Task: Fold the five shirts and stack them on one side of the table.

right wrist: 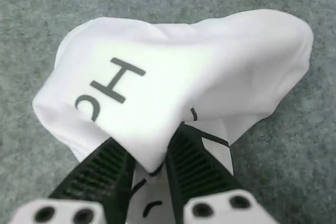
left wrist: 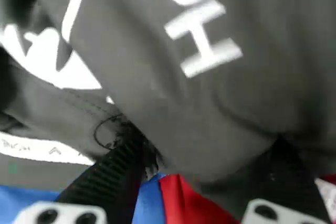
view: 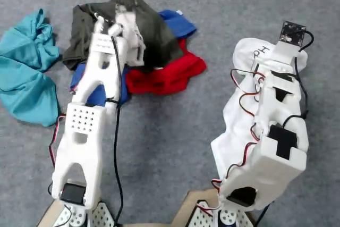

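Right wrist view: I read the right gripper (right wrist: pixel 157 150) as pressed together, its ribbed fingers (right wrist: pixel 191 163) pinching a fold of the white shirt (right wrist: pixel 173 61) over the grey table (right wrist: pixel 47 3). High view: the right arm (view: pixel 276 131) stretches forward above that shirt, which lies on the right side. The left arm (view: pixel 85 126) extends toward the heap farther back. Left wrist view: the left gripper (left wrist: pixel 205 140) is spread wide, with the dark grey shirt (left wrist: pixel 236 103) bunched between its fingers. That shirt tops the red shirt (view: pixel 170 75) and blue shirt (view: pixel 178 22). The teal shirt (view: pixel 26 73) lies apart at the left edge.
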### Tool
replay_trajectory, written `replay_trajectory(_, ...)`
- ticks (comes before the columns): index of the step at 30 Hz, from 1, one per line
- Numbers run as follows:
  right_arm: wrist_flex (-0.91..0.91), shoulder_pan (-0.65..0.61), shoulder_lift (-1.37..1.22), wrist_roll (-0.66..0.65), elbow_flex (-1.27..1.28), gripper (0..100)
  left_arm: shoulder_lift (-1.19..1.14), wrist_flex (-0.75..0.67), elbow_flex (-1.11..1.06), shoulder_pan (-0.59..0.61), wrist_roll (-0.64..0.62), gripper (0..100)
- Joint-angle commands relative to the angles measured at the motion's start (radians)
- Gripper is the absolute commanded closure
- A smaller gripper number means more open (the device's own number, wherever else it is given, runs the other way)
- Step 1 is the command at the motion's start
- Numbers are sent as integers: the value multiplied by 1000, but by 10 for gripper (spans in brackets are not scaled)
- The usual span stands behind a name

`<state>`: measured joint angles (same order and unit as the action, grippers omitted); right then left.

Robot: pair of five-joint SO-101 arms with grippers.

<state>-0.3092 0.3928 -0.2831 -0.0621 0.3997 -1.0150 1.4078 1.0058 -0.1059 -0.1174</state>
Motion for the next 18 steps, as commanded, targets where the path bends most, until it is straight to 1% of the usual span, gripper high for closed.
replay_trajectory(1,15,-18,4,2,-53,985,-49,-60,64,15,-157,700)
replay_trajectory(2,15,-18,4,2,-53,985,-64,-61,77,25,-189,727)
replay_trajectory(3,15,-18,4,2,-53,985,-81,-63,87,31,-193,763)
replay_trajectory(5,15,-15,4,2,-54,985,-100,-55,94,39,-129,870)
replay_trajectory(7,14,-15,4,2,-54,985,-104,-21,114,45,-38,985)
replay_trajectory(9,14,-15,4,2,-54,985,-100,52,140,65,21,959)
replay_trajectory(10,14,-14,4,2,-54,985,-98,92,176,82,38,977)
replay_trajectory(12,14,-14,4,2,-54,985,-78,183,298,127,48,970)
replay_trajectory(15,14,-15,4,2,-54,985,-37,313,539,199,48,971)
replay_trajectory(17,14,-15,4,2,-54,985,-3,354,682,254,48,971)
replay_trajectory(18,14,-15,4,2,-54,985,31,341,664,285,44,971)
